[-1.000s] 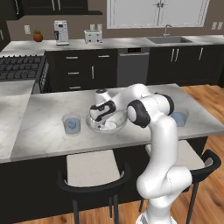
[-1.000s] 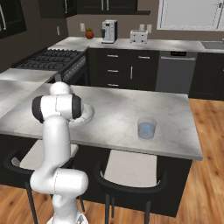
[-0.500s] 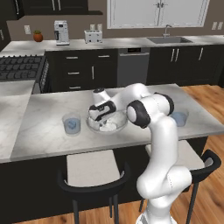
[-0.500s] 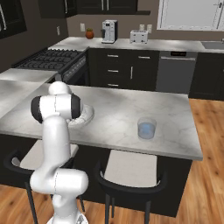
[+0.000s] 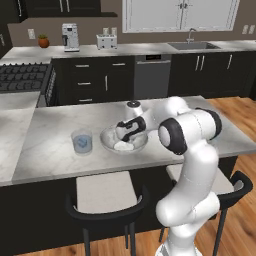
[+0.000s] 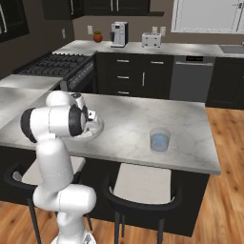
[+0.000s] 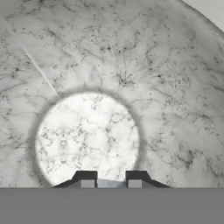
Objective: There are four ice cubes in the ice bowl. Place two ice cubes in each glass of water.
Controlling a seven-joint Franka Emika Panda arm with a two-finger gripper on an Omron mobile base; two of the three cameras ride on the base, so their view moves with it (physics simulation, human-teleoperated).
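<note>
Reaching down into the ice bowl (image 5: 111,142), our gripper (image 7: 110,183) hung just above its pale, mottled floor, the jaws drawn close together with something pale showing in the narrow gap between them; we could not tell whether that was an ice cube or the bowl's floor. The bowl sat near the middle of the marble tabletop (image 5: 50,145), with one glass of water (image 5: 82,142) just beside it on the left and the other glass of water (image 6: 160,139) well apart toward the tabletop's far right. No ice cubes were clear to us inside the bowl. We judged the cubes light, hard and slick, likely to squirt from a pinch, so we reckoned the best hold was square across two flat opposite faces, centred, with gentle pressure, and a level carry to the nearer glass.
</note>
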